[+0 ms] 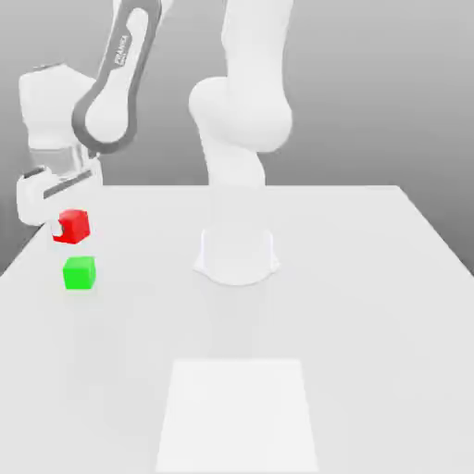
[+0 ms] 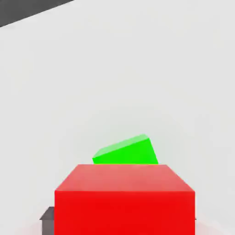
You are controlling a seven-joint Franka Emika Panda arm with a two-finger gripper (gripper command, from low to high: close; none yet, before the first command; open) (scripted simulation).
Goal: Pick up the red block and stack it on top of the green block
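The red block [image 1: 73, 224] hangs off the table at the exterior view's left, with my gripper [image 1: 65, 230] shut on it. The green block [image 1: 79, 273] rests on the white table just below and slightly in front of the red one, with a small gap between them. In the hand view the red block [image 2: 124, 199] looms close. It covers the near part of the green block [image 2: 127, 151], which lies tilted beyond it. A dark finger pad [image 2: 47, 215] shows at the red block's side.
The arm's white base [image 1: 236, 250] stands mid-table, to the right of the blocks in the exterior view. A pale square patch [image 1: 239, 417] lies on the table [image 1: 370, 305] near the front edge. The table's left edge runs close to the blocks.
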